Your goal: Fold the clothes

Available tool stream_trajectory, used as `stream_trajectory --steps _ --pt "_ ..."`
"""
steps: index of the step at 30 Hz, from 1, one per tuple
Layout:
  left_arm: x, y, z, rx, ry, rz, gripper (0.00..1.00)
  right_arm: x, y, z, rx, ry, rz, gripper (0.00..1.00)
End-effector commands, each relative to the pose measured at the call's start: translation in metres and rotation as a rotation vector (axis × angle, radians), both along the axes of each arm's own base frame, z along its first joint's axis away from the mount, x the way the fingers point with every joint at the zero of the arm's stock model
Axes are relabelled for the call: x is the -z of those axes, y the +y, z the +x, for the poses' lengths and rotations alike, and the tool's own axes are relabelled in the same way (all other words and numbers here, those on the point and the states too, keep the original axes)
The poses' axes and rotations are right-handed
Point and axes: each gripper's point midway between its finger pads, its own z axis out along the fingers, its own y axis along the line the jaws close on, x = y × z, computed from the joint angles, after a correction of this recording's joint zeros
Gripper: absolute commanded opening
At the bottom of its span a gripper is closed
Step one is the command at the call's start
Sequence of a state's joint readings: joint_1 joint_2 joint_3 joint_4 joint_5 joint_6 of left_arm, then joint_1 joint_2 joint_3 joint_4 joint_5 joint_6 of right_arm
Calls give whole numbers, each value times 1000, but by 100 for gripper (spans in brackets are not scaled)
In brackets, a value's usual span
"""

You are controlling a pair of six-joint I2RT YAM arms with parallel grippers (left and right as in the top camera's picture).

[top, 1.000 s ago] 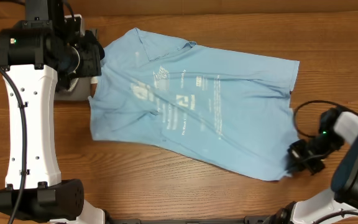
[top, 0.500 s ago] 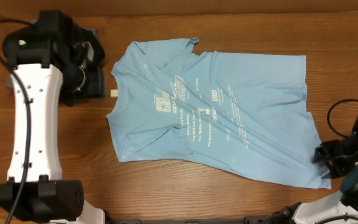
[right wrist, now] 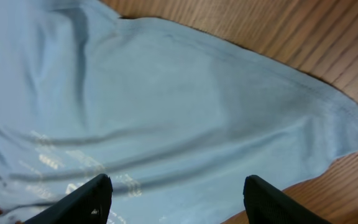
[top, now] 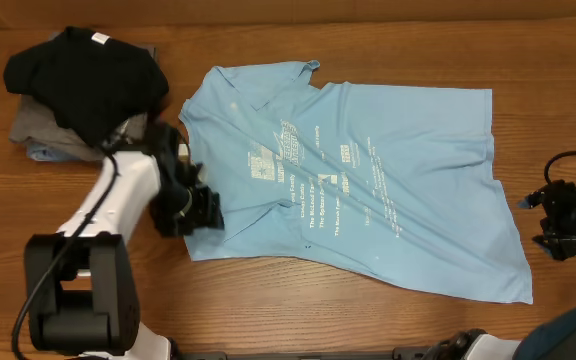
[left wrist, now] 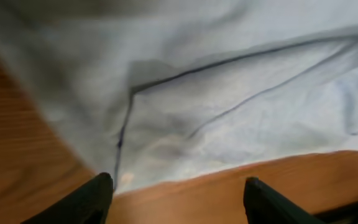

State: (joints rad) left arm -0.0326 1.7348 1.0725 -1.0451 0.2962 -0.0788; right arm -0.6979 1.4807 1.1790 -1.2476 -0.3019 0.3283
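**A:** The sky-blue T-shirt point(top: 368, 190) lies spread out, print up, across the middle of the surface point(top: 388, 325), with what looks like its hem to the right.

**B:** And both arms are at its edges! The left tool point(top: 193, 212) sits at the lower-left edge, fingers spread, nothing between them. Its wrist view shows only the cloth's border and wood below. The right tool point(top: 560, 215) hangs just off the right edge, also spread wide and empty.

**A:** How does this fabric behave?

**B:** I'd say thin, light and limp. Those soft creases tell me it will sag and drape from wherever it's pinched. It probably slides easily over the wood too.

**A:** So where do you take hold?

**B:** At the edges, I reckon. The right tool takes a hem corner and the left takes the sleeve or shoulder seam. Each should catch both layers, or one may peel away. And steer clear of the black shirt point(top: 83, 70) on the grey pile point(top: 30, 128), far left.
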Motion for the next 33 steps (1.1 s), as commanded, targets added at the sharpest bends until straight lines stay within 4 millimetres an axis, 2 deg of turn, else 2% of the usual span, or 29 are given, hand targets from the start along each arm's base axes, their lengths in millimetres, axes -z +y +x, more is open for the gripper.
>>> stream_trajectory --steps 1,5,7,9,11,12,14,18,22,27,33 --pt "24 -8 -22 -18 33 -24 68 -21 8 12 -33 -106 10 71" --pt "47 8 -35 -62 42 75 63 -22 9 12 -34 -113 13 72" --pt "54 12 -40 -61 43 97 56 -22 8 12 -33 -113 13 71" --pt "60 16 -43 -71 42 121 43 -22 9 12 -34 -113 13 71" --pt "65 20 -48 -104 55 147 17 -22 8 12 -33 -113 13 71" --pt "65 21 -49 -109 59 150 6 -22 8 12 -34 -113 12 71" --pt "61 27 -55 -122 96 175 4 -22 9 12 -34 -111 12 71" --pt "47 62 -64 -206 175 306 4 -22 8 12 -33 -110 10 72" --pt "37 86 -65 -287 208 328 4 -22 8 12 -33 -108 11 72" --pt "36 103 -64 -373 209 316 4 -19 10 9 -44 -86 -2 73" --pt "36 118 -64 -449 210 299 4 -9 21 20 -104 -98 -20 76"
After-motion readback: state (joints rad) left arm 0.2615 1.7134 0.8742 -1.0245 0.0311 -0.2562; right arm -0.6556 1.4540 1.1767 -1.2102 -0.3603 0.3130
